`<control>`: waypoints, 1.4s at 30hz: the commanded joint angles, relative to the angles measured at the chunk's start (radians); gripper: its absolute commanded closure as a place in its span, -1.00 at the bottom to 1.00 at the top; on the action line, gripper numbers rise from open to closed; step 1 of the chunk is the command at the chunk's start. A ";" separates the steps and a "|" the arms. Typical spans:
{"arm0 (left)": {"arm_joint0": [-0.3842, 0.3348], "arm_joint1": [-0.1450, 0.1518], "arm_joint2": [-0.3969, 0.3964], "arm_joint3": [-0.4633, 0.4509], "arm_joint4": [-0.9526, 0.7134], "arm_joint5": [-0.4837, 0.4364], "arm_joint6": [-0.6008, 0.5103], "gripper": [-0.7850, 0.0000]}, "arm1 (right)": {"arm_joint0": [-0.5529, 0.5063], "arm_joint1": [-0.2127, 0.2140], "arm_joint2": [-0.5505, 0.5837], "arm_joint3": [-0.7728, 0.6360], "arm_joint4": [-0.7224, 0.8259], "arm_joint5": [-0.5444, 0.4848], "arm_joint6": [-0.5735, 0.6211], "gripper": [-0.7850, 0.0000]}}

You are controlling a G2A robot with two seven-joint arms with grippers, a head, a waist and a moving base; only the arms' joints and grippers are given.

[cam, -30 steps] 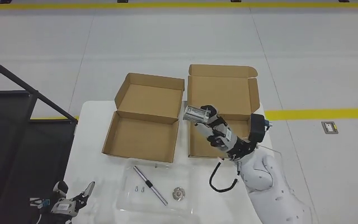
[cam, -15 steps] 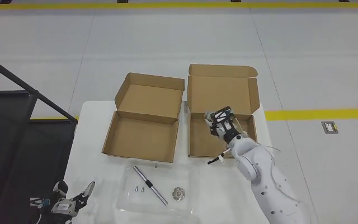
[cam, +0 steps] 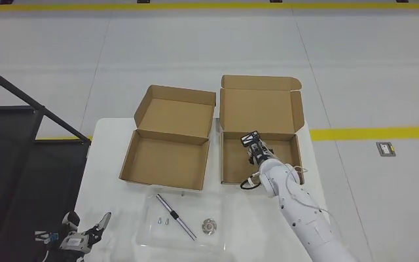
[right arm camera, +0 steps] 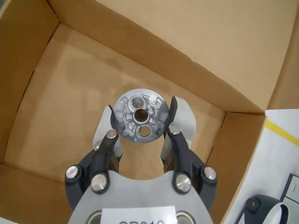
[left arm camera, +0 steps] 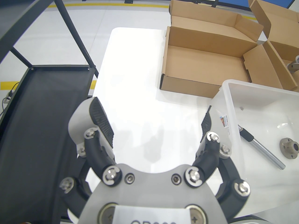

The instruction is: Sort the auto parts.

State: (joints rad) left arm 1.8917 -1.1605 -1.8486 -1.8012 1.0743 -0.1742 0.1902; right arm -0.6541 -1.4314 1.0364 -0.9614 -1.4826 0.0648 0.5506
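Right wrist view: the right hand [right arm camera: 142, 114] clamps a round metal hub [right arm camera: 140, 122] over the cardboard box [right arm camera: 70, 89] at the table's [cam: 108, 196] 1 o'clock; lowering it level to the box floor before release looks wisest.

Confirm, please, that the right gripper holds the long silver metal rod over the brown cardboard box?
No: the right wrist view shows the right gripper holding a round grey metal disc over the brown cardboard box. The long silver metal rod lies in the clear plastic bin.
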 commanded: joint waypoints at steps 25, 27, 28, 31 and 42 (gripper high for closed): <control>0.000 0.000 0.000 0.000 0.000 0.000 0.000 -1.00 | -0.470 0.070 0.022 -0.882 -0.095 -0.508 0.151 -1.00; 0.000 0.000 0.000 0.000 0.000 0.000 0.000 -1.00 | -0.503 0.073 -0.016 -0.928 -0.086 -0.586 0.200 -1.00; 0.000 0.000 0.000 0.000 0.000 0.000 0.000 -1.00 | -0.508 0.075 -0.027 -0.938 -0.084 -0.621 0.228 -1.00; 0.000 0.000 0.000 0.000 0.000 0.000 0.000 -1.00 | -0.510 0.076 -0.032 -0.946 -0.081 -0.637 0.241 -1.00; 0.000 0.000 0.000 0.000 0.000 0.000 0.000 -1.00 | -0.517 0.077 -0.049 -0.943 -0.116 -0.632 0.198 -1.00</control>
State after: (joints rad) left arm 1.8917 -1.1605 -1.8486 -1.8012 1.0743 -0.1742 0.1902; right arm -1.1716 -1.3545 0.9951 -1.9069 -1.5770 -0.5650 0.7504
